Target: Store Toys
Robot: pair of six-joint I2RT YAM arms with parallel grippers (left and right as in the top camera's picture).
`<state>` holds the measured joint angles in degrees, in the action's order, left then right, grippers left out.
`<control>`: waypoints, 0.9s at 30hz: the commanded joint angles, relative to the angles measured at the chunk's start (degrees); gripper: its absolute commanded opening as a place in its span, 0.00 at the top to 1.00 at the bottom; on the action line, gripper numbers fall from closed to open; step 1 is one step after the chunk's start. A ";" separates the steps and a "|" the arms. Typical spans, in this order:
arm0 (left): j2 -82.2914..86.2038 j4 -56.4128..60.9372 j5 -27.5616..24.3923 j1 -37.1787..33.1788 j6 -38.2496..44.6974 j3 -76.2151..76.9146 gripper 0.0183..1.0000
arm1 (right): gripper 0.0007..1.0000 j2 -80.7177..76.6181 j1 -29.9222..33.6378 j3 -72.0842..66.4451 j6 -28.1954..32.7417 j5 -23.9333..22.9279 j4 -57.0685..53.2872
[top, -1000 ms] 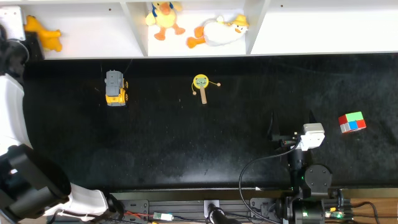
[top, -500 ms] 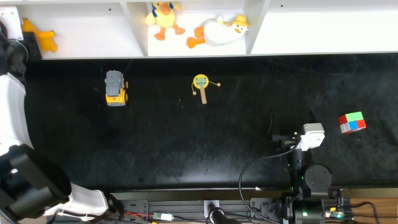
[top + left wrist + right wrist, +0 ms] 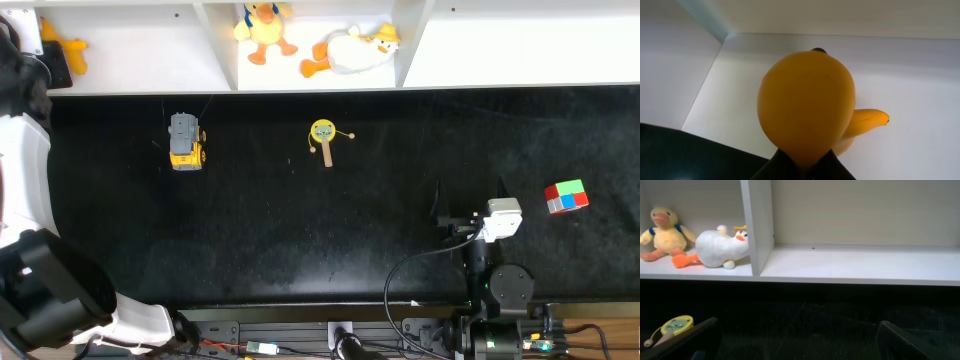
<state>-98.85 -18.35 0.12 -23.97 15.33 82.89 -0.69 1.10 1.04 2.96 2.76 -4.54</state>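
- Step in hand, as I judge it: placing. The left gripper pinches the smooth, rounded orange toy banana bunch by its lower end, inside the left compartment of the white shelf, at 10 o'clock of the top view.
- Whether the banana bunch touches the shelf floor, I cannot tell.
- Next move calls for lowering it, spreading the fingers and backing out toward 6 o'clock.
- The right gripper rests at 4 o'clock, fingers spread, holding nothing.
- Left on the black mat: the yellow-and-grey toy truck at 10 o'clock, the yellow round wooden-handled rattle near 12, and the multicoloured cube at 3.
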 commanded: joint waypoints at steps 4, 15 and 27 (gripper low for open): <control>-1.75 1.16 0.63 0.26 -0.83 1.84 0.98 | 0.00 0.42 0.15 -0.76 -0.42 0.20 0.28; -4.15 1.16 -0.44 0.52 -0.85 1.84 0.94 | 0.00 0.42 0.15 -0.76 -0.42 0.20 0.28; -4.15 0.68 -0.68 0.59 -0.85 1.84 0.16 | 0.00 0.42 0.15 -0.76 -0.44 0.20 0.28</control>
<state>-101.93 -17.63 -0.21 -23.86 14.94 83.53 -0.69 1.10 1.04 2.98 2.76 -4.54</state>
